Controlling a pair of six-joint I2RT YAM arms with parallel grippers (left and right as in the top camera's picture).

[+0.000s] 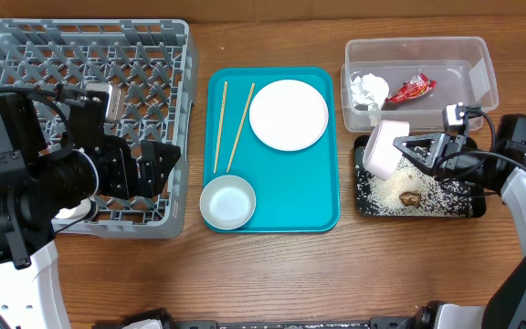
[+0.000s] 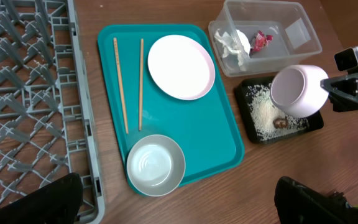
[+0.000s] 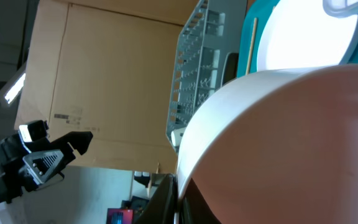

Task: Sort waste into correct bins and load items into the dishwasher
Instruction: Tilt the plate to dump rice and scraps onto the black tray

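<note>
My right gripper (image 1: pixel 409 148) is shut on the rim of the white cup (image 1: pixel 385 149), holding it tilted on its side above the black tray (image 1: pixel 468 210), which holds rice (image 1: pixel 391 190) and a dark food bit (image 1: pixel 411 196). In the right wrist view the cup (image 3: pixel 278 143) fills the lower right of the frame, its rim pinched between the jaws (image 3: pixel 179 199). The clear tub (image 1: pixel 482 64) holds the red wrapper (image 1: pixel 413 88) and the napkin (image 1: pixel 369 90). My left gripper (image 1: pixel 158 164) is open and empty by the rack's (image 1: pixel 7 55) front right corner.
The teal tray (image 1: pixel 322 196) carries the white plate (image 1: pixel 289 114), the grey bowl (image 1: pixel 227 202) and two chopsticks (image 1: pixel 219 123). In the left wrist view the bowl (image 2: pixel 156 165) lies just ahead of my open fingers (image 2: pixel 179 208).
</note>
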